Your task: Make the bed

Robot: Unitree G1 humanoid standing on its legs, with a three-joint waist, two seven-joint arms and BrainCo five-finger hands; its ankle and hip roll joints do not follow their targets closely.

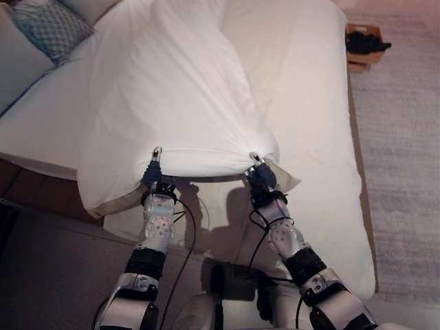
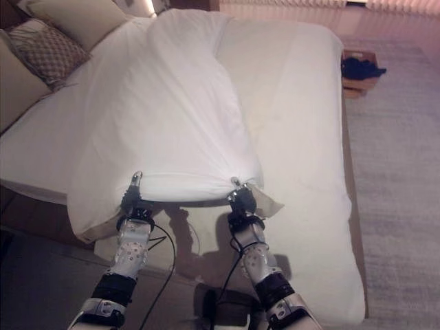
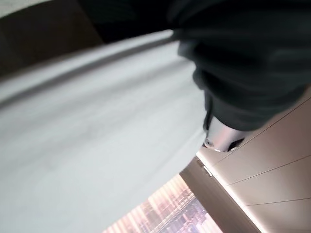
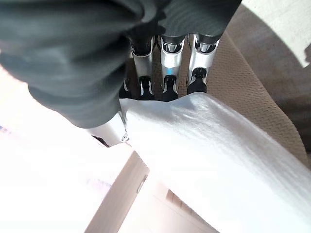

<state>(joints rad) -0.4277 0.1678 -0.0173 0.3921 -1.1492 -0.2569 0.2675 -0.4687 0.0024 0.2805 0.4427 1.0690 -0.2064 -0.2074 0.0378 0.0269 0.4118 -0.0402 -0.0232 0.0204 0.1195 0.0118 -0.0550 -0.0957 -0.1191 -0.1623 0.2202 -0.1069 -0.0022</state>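
Note:
A white duvet [image 1: 179, 96] lies bunched along the left half of the bed [image 1: 316, 137], with its near edge lifted off the sheet. My left hand [image 1: 152, 173] grips that edge at its left end. My right hand [image 1: 260, 175] grips it at its right end, where a beige underside corner hangs down. In the right wrist view the fingers [image 4: 167, 63] curl over the cloth's edge [image 4: 218, 155]. The left wrist view has the duvet [image 3: 97, 136] stretched past the hand's dark cover and thumb [image 3: 221, 138].
Patterned and plain pillows [image 1: 51, 27] sit at the head of the bed, far left. A small wooden box [image 1: 364, 45] with something dark in it stands on the grey carpet [image 1: 405, 172] beyond the bed's right side. The dark wooden bed frame [image 1: 34, 189] shows at lower left.

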